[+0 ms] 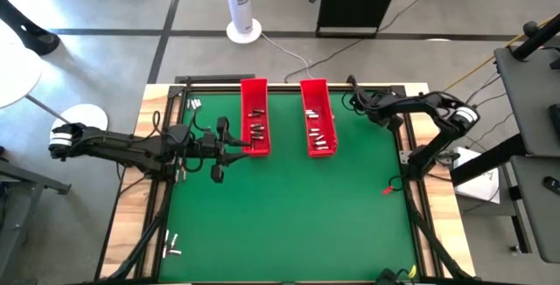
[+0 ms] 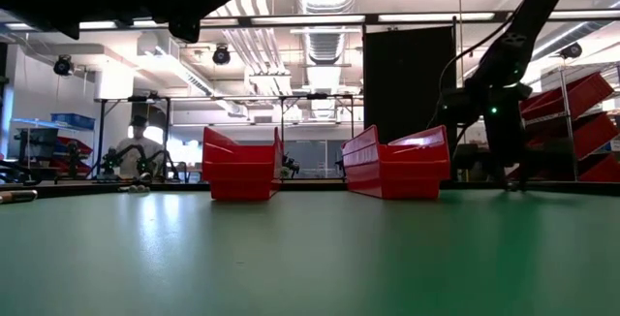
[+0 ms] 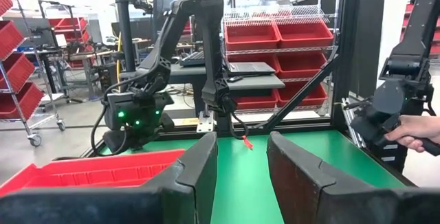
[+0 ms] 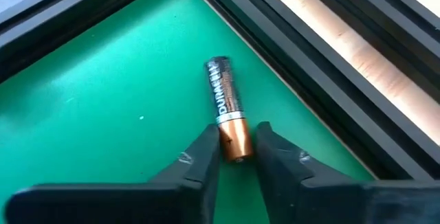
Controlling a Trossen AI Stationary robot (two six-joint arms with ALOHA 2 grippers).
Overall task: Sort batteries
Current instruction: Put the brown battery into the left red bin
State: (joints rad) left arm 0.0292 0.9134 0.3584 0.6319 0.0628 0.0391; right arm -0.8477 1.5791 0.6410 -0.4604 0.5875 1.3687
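Note:
A black and copper battery [image 4: 227, 110] lies on the green mat [image 1: 289, 215] close to the mat's right edge frame, and my right gripper [image 4: 237, 152] comes down around its copper end. My right gripper [image 1: 390, 186] sits by the table's right edge. Two long red trays, left [image 1: 255, 93] and right [image 1: 313, 93], stand at the far middle with small batteries [image 1: 320, 136] inside. My left gripper [image 3: 240, 172] hovers level beside the left tray, open and holding nothing. My right gripper pinches the battery's copper end [image 4: 236, 140] between its two fingertips. The fingers slant down from above and close across the battery. The battery lies flat on the mat, its black end pointing away from the fingers.
Loose batteries lie on the green mat at the far left [image 1: 194, 103] and the near left [image 1: 172, 248]. A dark frame rail [image 4: 309, 80] runs right beside the held battery. A person's hand [image 3: 416, 131] shows beyond the table's near side.

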